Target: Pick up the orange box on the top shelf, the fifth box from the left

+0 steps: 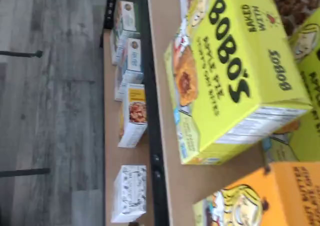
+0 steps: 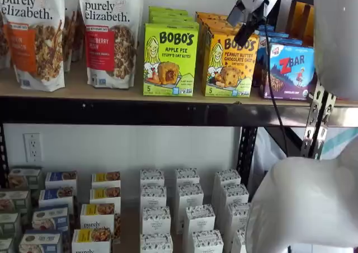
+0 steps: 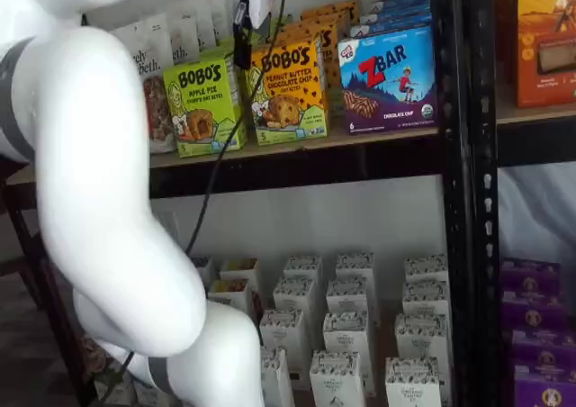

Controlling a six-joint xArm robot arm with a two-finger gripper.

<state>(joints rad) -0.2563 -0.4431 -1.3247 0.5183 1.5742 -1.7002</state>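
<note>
White wall is showing behind the top shelf (image 2: 112, 112), where the orange box (image 2: 230, 64) is standing upright between the green box (image 2: 170, 59) and the Zbar box (image 2: 287, 71). The gripper (image 2: 246, 33) is hanging in front of the orange box's upper edge; whether its jaws are open I cannot tell. Small white cartons (image 2: 187, 211) are filling the lower shelf.

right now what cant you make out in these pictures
- Hand: in both shelf views only dark fingers show side-on before the orange box; open or shut cannot be told.
- Orange box in the wrist view: cut off by the picture's edge, print blurred.
- Boxes behind the front row on the top shelf: hidden by the front boxes.
</note>
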